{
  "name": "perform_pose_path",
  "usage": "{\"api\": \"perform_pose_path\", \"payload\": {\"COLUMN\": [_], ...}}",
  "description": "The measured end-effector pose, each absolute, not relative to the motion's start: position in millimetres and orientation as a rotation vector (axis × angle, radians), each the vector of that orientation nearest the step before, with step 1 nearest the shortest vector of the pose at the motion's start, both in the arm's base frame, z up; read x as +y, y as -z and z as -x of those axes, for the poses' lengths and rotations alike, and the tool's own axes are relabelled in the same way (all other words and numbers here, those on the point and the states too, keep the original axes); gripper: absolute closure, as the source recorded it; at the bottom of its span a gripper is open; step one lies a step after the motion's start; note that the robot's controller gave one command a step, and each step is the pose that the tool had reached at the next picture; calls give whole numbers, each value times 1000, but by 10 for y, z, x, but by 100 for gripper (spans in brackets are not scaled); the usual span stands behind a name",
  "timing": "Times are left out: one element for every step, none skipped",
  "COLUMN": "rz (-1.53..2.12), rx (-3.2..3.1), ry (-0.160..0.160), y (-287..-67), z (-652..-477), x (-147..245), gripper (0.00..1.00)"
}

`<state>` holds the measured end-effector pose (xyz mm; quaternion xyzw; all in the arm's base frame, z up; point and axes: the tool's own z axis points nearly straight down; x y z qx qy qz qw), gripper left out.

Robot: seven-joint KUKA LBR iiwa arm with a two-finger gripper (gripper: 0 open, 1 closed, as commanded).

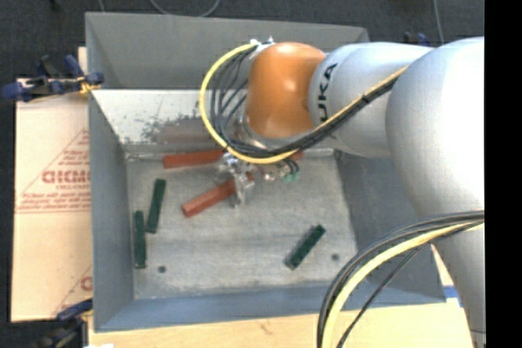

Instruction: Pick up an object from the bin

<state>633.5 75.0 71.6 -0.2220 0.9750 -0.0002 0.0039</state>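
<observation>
Camera view: a red-orange bar (205, 201) lies slantwise in the middle of the bin (110, 200), its right end under the end effector (237, 182) (open or closed, I cannot tell). A second red bar (192, 160) lies just behind it, and a lone green bar (305, 246) lies front right.

Bin (106, 175) is logged as plain grey, with dark speckling noted across its back wall. Two bars are marked red-orange: upper red bar (192, 160) and lower red bar (205, 201). Three bars are marked dark green: left green bar (155, 205), corner green bar (139, 239) and right green bar (305, 246). No pattern is seen on any bar. Arm (383, 102) is recorded as pale silver-white, with dark lettering (326, 90) printed on it. Wrist cover (281, 90) is glossy orange. Cable loop (203, 98) is yellow, paired with black. Gripper (236, 190) is noted as bare silvery metal
</observation>
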Motion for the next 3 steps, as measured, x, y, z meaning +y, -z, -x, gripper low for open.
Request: {"api": "perform_pose_path", "payload": {"rz": [689,683,679], "rx": [3055,3058,3059], "ry": [3,3,2], "y": [-1189,-1447,-1546], "z": [-6362,-6381,-6398], "x": [741,735,729], "gripper": [100,100,100]}}
